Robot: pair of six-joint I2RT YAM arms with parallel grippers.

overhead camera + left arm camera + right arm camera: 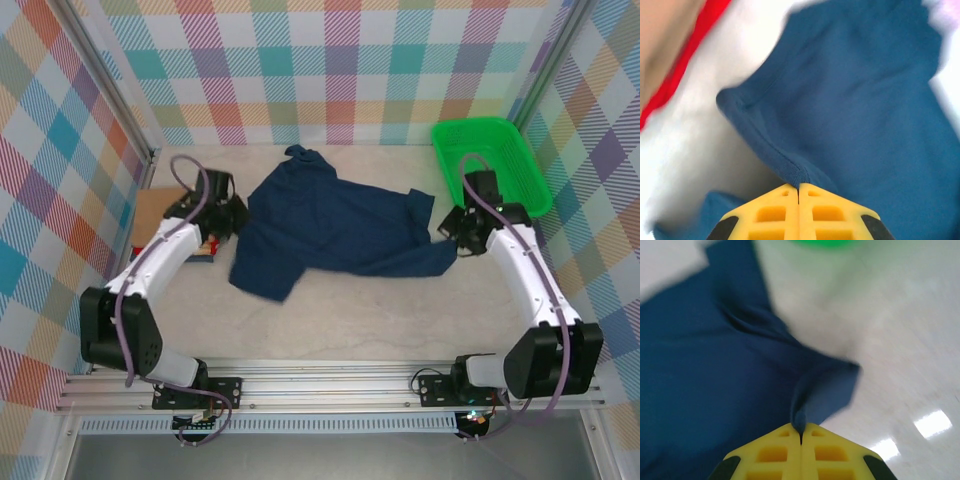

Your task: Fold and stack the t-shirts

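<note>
A dark navy t-shirt lies crumpled and spread across the middle of the table. My left gripper is at its left edge, shut on a ribbed hem of the shirt, the yellow fingers pressed together. My right gripper is at the shirt's right edge, shut on a pinched fold of navy cloth. Folded tan and red t-shirts lie stacked at the left, partly hidden behind my left arm; their tan and red edges show blurred in the left wrist view.
A green plastic basket stands at the back right, close behind my right arm. Checked walls enclose the table on three sides. Bare tabletop lies in front of the shirt.
</note>
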